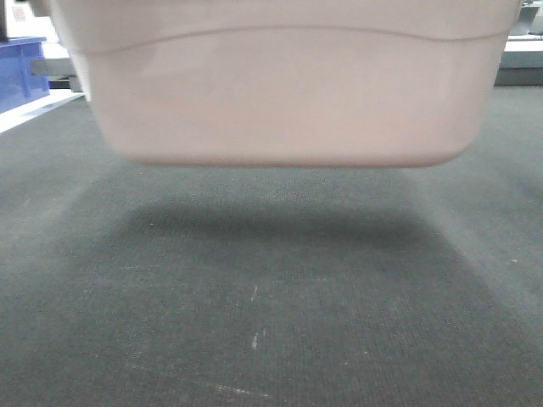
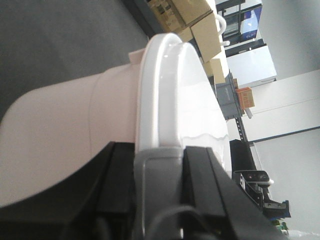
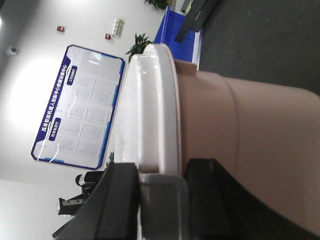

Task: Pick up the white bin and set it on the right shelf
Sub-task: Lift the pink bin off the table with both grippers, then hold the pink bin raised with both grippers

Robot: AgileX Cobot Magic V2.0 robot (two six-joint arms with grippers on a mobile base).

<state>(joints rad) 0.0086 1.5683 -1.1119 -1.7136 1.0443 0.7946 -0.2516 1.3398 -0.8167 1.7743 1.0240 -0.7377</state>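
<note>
White bin (image 1: 288, 93) is hanging clear of the grey carpet (image 1: 271, 339), filling the upper part of the front view and casting a shadow (image 1: 280, 229) beneath it. At its left end, the left gripper (image 2: 160, 165) is clamping the rim. Its two black fingers (image 2: 117, 175) are drawn in tight on either side of the lip, with no gap showing. At the right end, the right gripper (image 3: 161, 187) is doing the same, narrowly closed on the rim.

The grab looks done and the carry is in hand, but the placing is not yet done. The steel shelf is not showing plainly in any view, so I cannot tell how near it is. The next move, I judge, is calling for both arms travelling together at one level, so the white bin is not twisting out of two thin rim grips. After that its base needs lining up over the shelf before lowering.

Counting, left to right:
- one blue bin (image 1: 21, 72) at the front view's left edge
- one white bin
- two grippers
- at least three cardboard boxes (image 2: 190, 15) behind the left wrist
- one blue tub (image 3: 180, 30) and one wall board (image 3: 75, 110) behind the right wrist
</note>
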